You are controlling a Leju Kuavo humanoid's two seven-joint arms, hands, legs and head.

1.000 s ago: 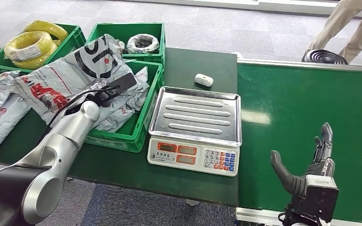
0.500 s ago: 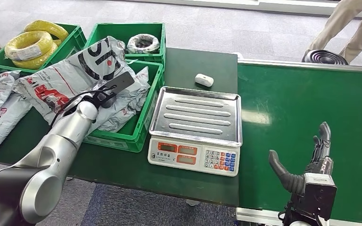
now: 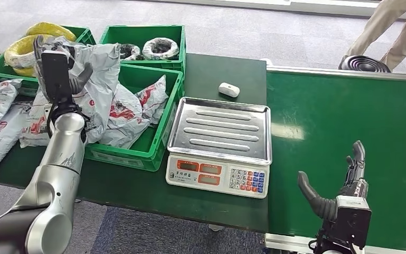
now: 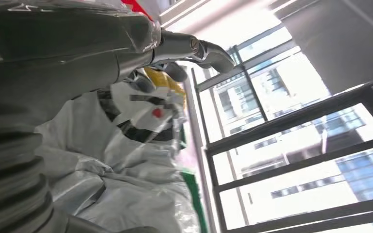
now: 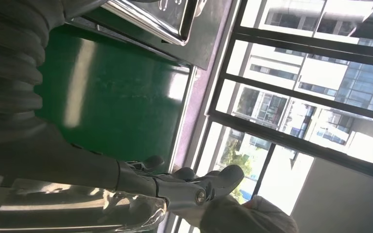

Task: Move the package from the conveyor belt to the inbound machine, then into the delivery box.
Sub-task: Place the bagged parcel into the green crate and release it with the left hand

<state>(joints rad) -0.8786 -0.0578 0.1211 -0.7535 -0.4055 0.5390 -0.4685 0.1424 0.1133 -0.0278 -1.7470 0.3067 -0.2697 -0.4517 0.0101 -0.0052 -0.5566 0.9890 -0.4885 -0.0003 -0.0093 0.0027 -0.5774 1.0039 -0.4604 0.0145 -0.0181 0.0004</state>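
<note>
Left arm raised, right arm low.
The left hand was held upright, grasping a grey package above the green crate; the right hand was spread, released, over the conveyor belt.

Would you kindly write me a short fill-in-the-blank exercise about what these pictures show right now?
1. The scale's steel tray has ____ on it.
2. The small white object lies on the table behind the ____.
3. The right hand hovers with spread fingers over the ____ conveyor belt.
4. The left hand is raised at a grey ____.

Missing words: nothing; scale; green; package
</note>
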